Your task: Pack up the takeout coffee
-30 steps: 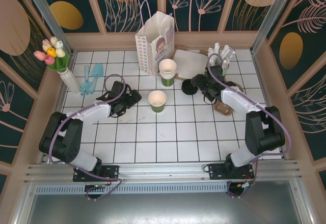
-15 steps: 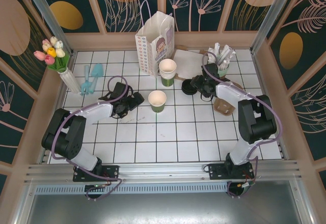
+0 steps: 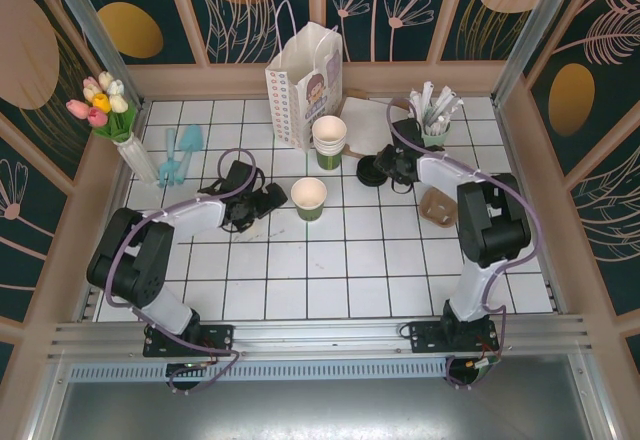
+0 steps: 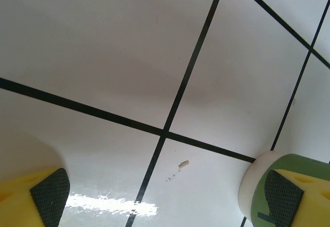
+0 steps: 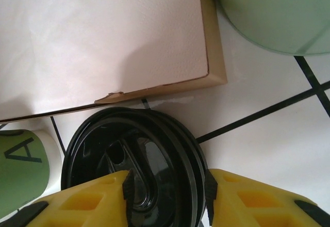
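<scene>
Beside the white paper bag [image 3: 305, 85], which serves as marker for all positions.

Top view. The takeout coffee cup [image 3: 309, 198] stands upright on the tabletop [image 3: 330, 270], in front of the bag and well apart from it. Its mouth is open and it has no top. The black lids [image 3: 371, 171] lie in front of the bag and to its right. Over the last second the right arm has swung in toward the bag, and the right claw [image 3: 384, 169] now sits at the lids. The left claw [image 3: 270, 199] has crept a little nearer the cup, coming from the side away from the lids.

Left wrist view. The left claw [image 4: 165, 193] is spread wide over bare tile and holds nothing. The takeout coffee cup [image 4: 294, 162] shows just behind one fingertip. It is just outside the span.

Right wrist view. The right claw [image 5: 167, 188] has drawn partway in around the black lids [image 5: 154, 155]. One finger is at the outer rim and the other over the lid's top. Whether it already pinches cannot be told. The lids lie flat on the tabletop.

Reading: the capping step looks just begun. The cup likely needs its top before it goes into the bag, so packing is at an early stage.
</scene>
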